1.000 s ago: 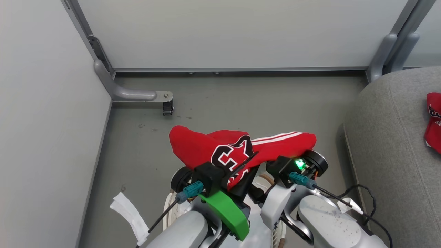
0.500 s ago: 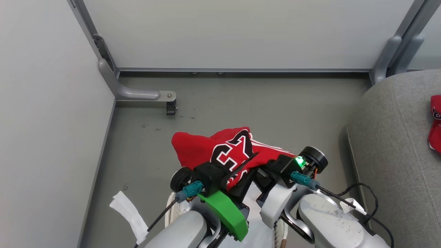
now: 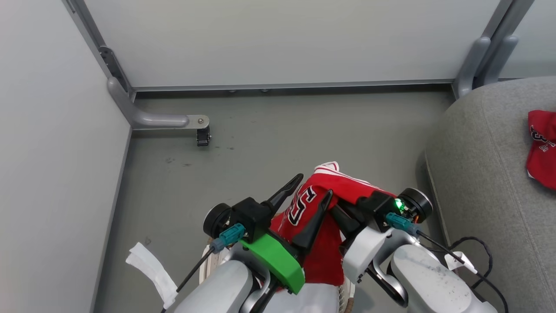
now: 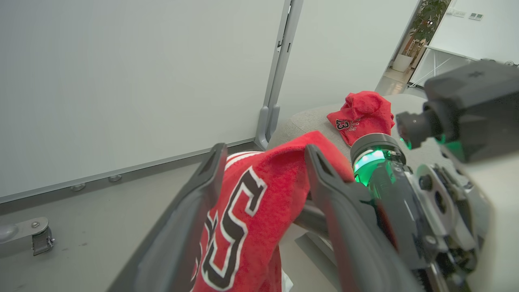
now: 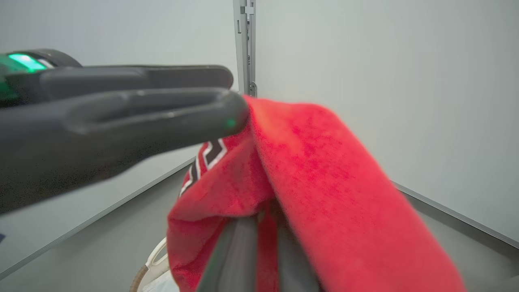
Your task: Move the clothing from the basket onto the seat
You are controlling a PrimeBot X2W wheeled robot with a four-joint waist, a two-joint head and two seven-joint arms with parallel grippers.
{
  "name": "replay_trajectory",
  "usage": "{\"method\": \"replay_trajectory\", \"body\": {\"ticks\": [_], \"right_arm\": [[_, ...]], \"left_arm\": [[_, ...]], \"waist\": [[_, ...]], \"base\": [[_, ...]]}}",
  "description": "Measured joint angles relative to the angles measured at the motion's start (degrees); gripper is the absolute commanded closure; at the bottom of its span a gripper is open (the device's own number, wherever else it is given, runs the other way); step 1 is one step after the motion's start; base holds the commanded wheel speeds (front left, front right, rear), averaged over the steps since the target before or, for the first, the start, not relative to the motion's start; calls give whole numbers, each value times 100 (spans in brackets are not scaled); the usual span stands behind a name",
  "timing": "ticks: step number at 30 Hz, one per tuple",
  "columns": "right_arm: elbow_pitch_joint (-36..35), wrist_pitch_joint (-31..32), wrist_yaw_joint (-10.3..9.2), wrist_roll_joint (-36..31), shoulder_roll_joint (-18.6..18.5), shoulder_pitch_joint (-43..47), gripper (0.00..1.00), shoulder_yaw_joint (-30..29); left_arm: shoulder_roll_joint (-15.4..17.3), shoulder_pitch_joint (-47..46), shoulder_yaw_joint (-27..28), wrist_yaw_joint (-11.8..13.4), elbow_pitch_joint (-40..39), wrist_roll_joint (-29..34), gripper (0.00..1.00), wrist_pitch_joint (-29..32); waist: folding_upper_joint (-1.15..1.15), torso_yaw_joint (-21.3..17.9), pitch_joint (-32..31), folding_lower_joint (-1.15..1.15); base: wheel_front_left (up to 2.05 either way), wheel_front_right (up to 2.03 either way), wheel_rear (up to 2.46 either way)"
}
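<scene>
A red garment (image 3: 347, 187) with white stripes and a black-and-white number hangs over the basket (image 3: 205, 267), whose white rim shows under my arms. My right gripper (image 3: 347, 211) is shut on its upper fold; in the right wrist view the gripper (image 5: 267, 221) pinches the red cloth (image 5: 324, 182). My left gripper (image 3: 315, 184) stands open, its fingers on either side of the cloth (image 4: 251, 194) without clamping it. My left gripper (image 4: 263, 156) shows the same spread in its wrist view. A second red garment (image 3: 541, 148) lies on the grey seat (image 3: 478, 182) to the right.
White partition walls close off the far side and the left, with a grey foot and castor (image 3: 202, 132) on the grey floor. A white tape-like strip (image 3: 150, 274) hangs from my left arm's cable at the lower left. A black cable (image 3: 473, 256) runs by the seat's edge.
My left gripper has opened and let go of the garment. The cloth, earlier stretched across both grippers, now bunches at the right gripper and hangs down. The head camera has shifted slightly.
</scene>
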Motion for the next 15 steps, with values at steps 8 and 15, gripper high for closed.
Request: {"method": "replay_trajectory", "body": {"ticks": [8, 15], "right_arm": [[-70, 0, 0, -109, -22, 99, 100, -369], [-204, -1, 0, -204, 5, 170, 100, -624]], "left_arm": [[-2, 26, 126, 0, -25, 62, 0, 0], [47, 49, 224, 0, 11, 144, 0, 0]], "waist": [[0, -313, 72, 0], [0, -743, 120, 0]], "base": [[0, 0, 0], [0, 0, 0]]}}
